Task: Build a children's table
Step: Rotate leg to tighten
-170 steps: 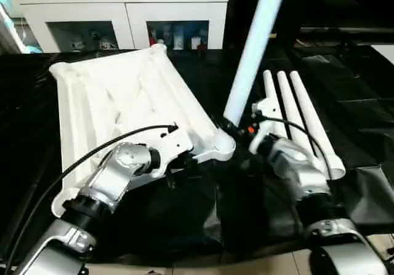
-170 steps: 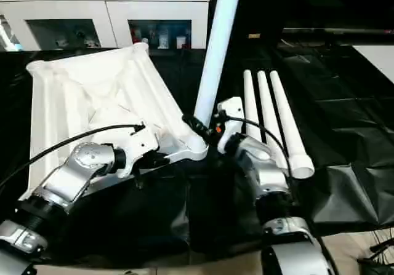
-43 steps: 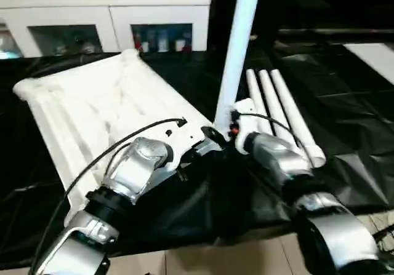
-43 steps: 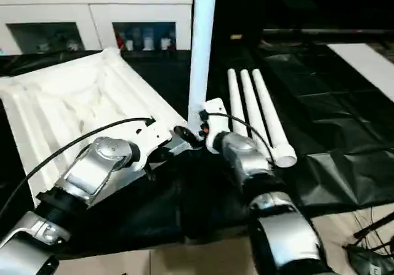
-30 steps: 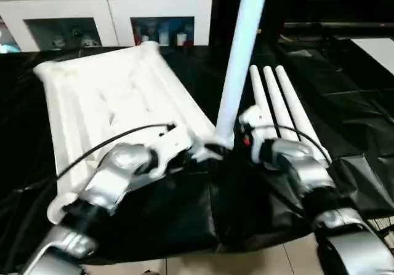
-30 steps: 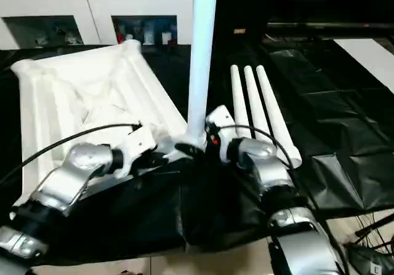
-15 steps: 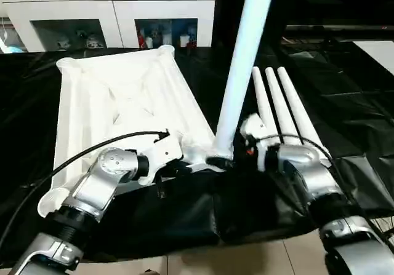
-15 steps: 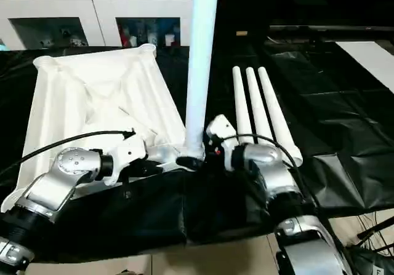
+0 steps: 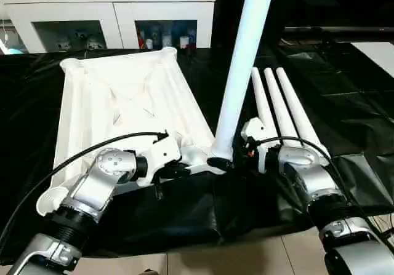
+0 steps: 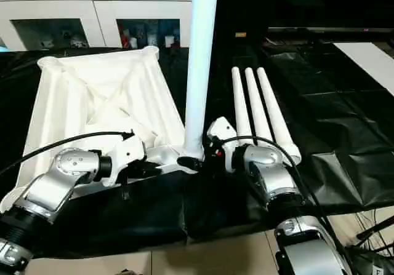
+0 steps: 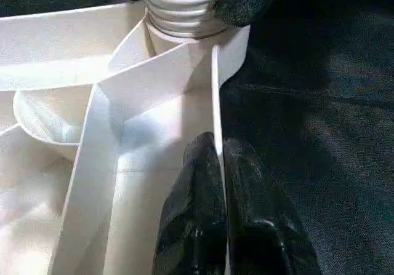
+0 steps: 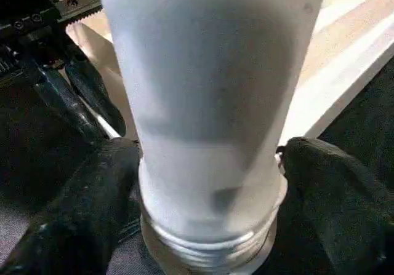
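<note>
The children's table top (image 9: 123, 103) lies ribbed side up on the black-draped work table. One white leg (image 9: 240, 66) stands upright in the near right corner socket (image 11: 184, 41), its threaded end (image 11: 181, 4) at the socket's mouth. My right gripper (image 12: 203, 158) is around the leg's base, a black finger (image 12: 80, 213) pressed to each side. My left gripper (image 11: 215, 143) is shut on the thin rim wall of the top, just beside that corner. Three more legs (image 9: 280, 103) lie side by side to the right of the top.
A white cabinet (image 9: 111, 10) with open shelves stands behind the work table. Crumpled black drape (image 9: 351, 109) covers the right side. The table's front edge and the pale floor (image 9: 246, 256) lie just below my forearms. A black cable loops over my left arm (image 9: 92, 155).
The head view has shifted and settled. My right fingers have drawn in a little around the leg's base. The leg stays upright in its socket and my left grip holds.
</note>
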Motion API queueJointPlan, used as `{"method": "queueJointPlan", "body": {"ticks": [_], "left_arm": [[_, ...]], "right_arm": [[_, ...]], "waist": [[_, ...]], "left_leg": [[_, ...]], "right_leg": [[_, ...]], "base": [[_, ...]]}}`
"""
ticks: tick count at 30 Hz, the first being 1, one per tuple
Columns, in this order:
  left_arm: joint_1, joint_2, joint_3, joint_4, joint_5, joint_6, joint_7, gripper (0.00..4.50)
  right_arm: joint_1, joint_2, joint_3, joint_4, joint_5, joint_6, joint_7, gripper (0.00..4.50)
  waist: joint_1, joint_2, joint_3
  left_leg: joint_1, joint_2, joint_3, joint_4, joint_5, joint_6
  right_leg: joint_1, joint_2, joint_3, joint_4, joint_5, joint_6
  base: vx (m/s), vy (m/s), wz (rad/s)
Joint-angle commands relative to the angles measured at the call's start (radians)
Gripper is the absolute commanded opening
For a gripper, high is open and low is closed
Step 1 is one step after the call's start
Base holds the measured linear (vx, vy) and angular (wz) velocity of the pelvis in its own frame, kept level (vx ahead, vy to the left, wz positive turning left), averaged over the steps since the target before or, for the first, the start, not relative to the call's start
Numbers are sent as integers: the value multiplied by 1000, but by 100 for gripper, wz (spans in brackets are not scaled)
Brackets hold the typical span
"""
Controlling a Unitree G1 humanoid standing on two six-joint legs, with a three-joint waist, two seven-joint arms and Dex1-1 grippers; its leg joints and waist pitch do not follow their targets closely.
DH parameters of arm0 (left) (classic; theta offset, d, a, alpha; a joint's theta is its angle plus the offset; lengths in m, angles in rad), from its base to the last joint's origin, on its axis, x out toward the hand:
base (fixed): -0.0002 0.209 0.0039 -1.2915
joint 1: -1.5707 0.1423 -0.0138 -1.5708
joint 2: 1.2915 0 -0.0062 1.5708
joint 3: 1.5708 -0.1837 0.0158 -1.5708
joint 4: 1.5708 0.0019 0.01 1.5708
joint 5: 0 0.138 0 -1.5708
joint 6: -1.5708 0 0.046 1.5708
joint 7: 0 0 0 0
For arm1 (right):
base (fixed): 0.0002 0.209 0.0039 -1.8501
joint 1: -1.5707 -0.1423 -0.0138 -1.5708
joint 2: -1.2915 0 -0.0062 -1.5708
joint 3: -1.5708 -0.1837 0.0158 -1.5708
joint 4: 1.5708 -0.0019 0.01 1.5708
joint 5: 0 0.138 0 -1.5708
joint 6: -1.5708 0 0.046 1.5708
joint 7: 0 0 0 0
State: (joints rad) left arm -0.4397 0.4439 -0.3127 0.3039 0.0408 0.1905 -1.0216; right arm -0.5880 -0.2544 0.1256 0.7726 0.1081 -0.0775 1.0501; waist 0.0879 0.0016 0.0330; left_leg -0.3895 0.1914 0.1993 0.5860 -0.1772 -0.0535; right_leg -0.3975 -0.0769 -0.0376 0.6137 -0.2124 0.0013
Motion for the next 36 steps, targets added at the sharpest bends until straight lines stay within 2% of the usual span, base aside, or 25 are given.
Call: {"method": "queueJointPlan", "body": {"ticks": [1, 7, 12, 27, 30, 32, 36], "left_arm": [[5, 0, -14, 3, -4, -9, -11, 0], [-1, 2, -14, 9, 0, -8, -12, 0], [-6, 3, -13, 13, -1, -8, -13, 0], [-8, 8, -15, 18, 0, -6, -17, 0], [-7, 5, -13, 22, 4, 17, -2, 0], [-12, -8, -12, 38, 13, 48, 26, 0], [-23, -45, -27, 67, 45, 120, 89, 0]], "right_arm": [[-20, 5, -10, 22, 1, -17, -1, 367], [-27, 12, -10, 50, -3, -31, -11, 316], [-38, 17, -16, 68, 0, -45, -14, 282], [-25, 32, -11, 101, -2, -69, -17, 274], [-24, 53, -28, 124, -5, -43, -96, 274], [-26, 81, -43, 148, -9, -21, -188, 274], [-43, 139, -66, 205, -17, 16, -358, 274]], "waist": [[-1, 1, -57], [0, 1, -59], [0, 2, -57], [0, 3, -60], [-1, 4, -59], [-8, 3, -55], [-26, 5, -45]], "left_leg": [[27, 44, -17, -62, -128, 68], [26, 44, -16, -58, -110, 81], [26, 45, -17, -60, -131, 72], [25, 44, -17, -57, -122, 76], [25, 43, -17, -57, -121, 76], [24, 43, -18, -62, -144, 63], [31, 42, -23, -75, -274, -4]], "right_leg": [[43, -58, 32, -48, 52, -267], [44, -58, 30, -45, 79, -275], [43, -59, 30, -47, 46, -275], [44, -58, 30, -43, 64, -279], [43, -59, 30, -43, 64, -280], [42, -59, 31, -47, 24, -276], [36, -63, 35, -66, -172, -247]], "base": [[0, 0, 0], [0, 0, 0], [0, 0, 0], [0, 0, 0], [0, 0, 0], [0, 0, 0], [0, 0, 0]]}}
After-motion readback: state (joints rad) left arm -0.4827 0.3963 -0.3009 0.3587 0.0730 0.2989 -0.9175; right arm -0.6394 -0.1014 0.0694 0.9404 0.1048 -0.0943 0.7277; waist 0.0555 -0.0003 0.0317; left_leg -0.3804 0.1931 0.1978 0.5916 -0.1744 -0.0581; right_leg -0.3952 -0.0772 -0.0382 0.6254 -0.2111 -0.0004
